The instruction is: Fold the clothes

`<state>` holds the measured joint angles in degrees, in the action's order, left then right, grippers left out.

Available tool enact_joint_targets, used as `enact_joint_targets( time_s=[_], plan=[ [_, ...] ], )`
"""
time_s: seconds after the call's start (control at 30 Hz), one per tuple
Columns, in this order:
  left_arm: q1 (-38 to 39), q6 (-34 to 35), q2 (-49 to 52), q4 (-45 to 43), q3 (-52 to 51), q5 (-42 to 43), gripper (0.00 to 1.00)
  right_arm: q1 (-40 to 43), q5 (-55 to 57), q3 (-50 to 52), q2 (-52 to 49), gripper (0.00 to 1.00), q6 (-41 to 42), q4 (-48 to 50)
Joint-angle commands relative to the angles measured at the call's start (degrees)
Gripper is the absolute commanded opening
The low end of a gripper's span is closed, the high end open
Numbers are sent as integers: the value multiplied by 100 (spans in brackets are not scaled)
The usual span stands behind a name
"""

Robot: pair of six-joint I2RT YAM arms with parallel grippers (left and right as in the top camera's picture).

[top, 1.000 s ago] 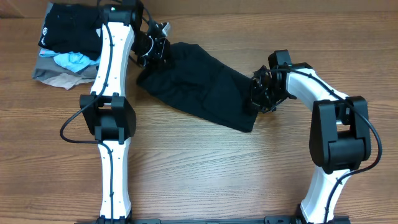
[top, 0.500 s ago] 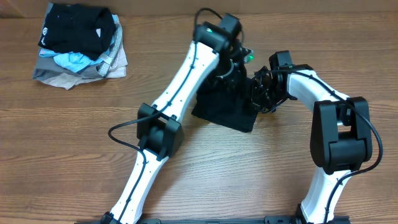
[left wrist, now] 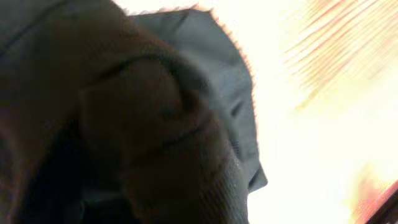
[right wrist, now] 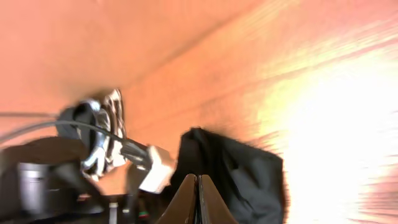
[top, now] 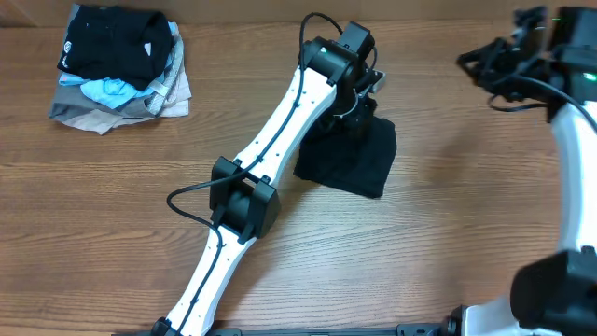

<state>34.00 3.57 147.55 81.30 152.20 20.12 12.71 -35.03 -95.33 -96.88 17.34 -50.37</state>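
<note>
The clothes (top: 350, 166), one plain black garment, lie doubled over in a compact block at the middle of the table. My left gripper (top: 360, 105) is raised above the table at the block's far edge. In the left wrist view dark fabric (left wrist: 155, 124) fills the left part of the frame and hides the fingers, so their state does not show. My right gripper (top: 472, 63) hangs high at the far right, well away from the garment. In the right wrist view its fingers (right wrist: 198, 200) are pressed together with nothing between them, and the black garment (right wrist: 249, 177) lies beyond.
A pile of folded pieces (top: 117, 70) sits at the back left: black with a white logo on top, with light-blue, grey and beige under it. The left arm (top: 280, 140) slants across the table's middle. Bare wood (top: 466, 205) lies right of the garment.
The left gripper carried the garment's left end over to the right, doubling it into a compact block. The right gripper left the garment's right edge and rose to the far right.
</note>
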Motion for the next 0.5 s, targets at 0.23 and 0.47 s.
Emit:
enact_joint_targets(
  time_s=[0.23,0.47],
  plan=[
    [575,74,-151,-695,120,1276,100,699,-111,7,-26,4,-125,-442],
    [105,181,-354,-555,634,1574,100,730,61,13,-31,9,-372,-625]
  ],
)
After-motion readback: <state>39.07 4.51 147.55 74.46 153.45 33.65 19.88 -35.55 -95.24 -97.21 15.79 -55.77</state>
